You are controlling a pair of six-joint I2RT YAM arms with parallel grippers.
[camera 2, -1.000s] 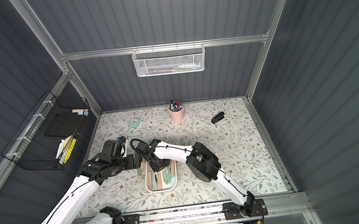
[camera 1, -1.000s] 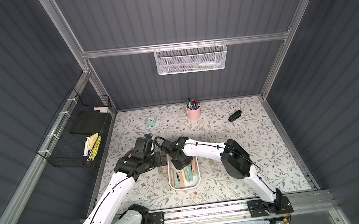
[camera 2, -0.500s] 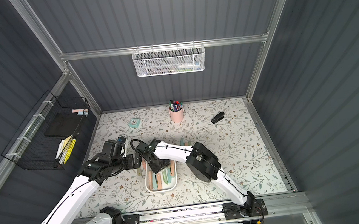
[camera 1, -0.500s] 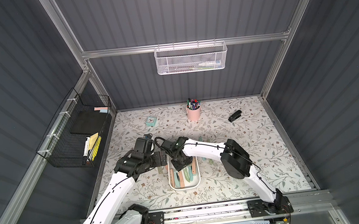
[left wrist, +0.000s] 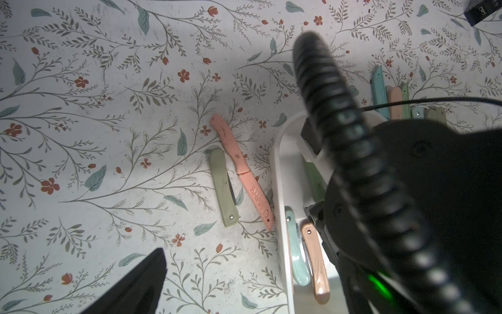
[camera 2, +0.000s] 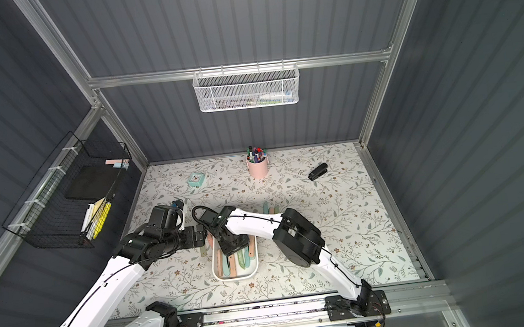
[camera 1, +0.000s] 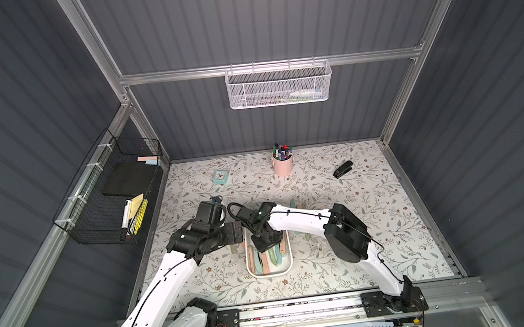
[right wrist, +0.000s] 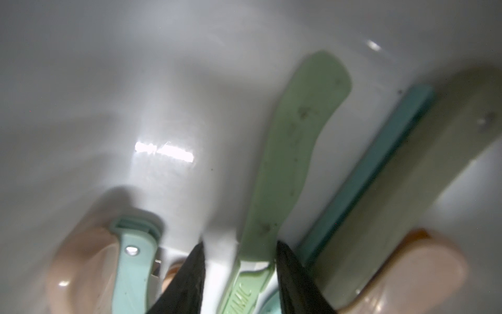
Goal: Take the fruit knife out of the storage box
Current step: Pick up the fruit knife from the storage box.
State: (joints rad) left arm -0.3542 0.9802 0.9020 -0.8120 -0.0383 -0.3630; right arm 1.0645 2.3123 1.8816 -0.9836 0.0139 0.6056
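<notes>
The white storage box lies on the floral mat with several fruit knives inside it. My right gripper reaches down into the box. In the right wrist view its two black fingers straddle a light green fruit knife where handle meets blade. One finger touches the knife and the other stands a small gap away from it. My left gripper hovers open just left of the box above the mat. Only one of its fingers shows in the left wrist view, with nothing in it.
A pink knife and an olive folding knife lie on the mat beside the box rim. More knives lie behind the right arm. Further back stand a pink pen cup, a teal clock and a black stapler.
</notes>
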